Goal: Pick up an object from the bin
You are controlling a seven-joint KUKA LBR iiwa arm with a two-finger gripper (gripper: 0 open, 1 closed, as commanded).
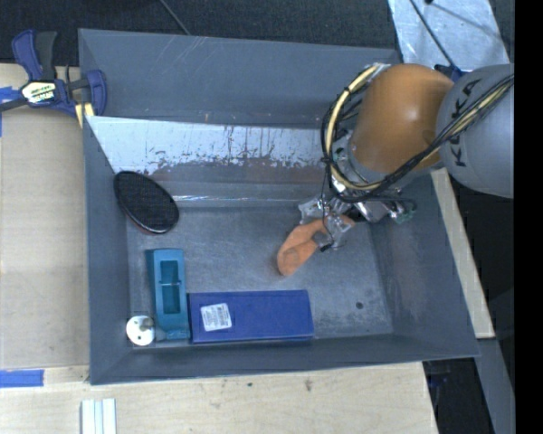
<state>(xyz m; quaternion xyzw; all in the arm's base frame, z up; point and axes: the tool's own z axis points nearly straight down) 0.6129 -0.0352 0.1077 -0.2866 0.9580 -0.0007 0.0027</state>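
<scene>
An orange-brown, rounded oblong thing (296,250) lies tilted in the middle of the bin floor, a little right of centre. My gripper (329,229) is at its upper right end, with the fingers touching or overlapping that end. Whether the thing sits between the fingers I cannot tell.
A black oval brush-like thing (146,202) lies at the left back. A blue rectangular box with a white label (251,316) lies along the front wall, with a blue dispenser-like tool (166,292) and a small white round cap (140,331) to its left. The arm's orange cover hangs over the right back.
</scene>
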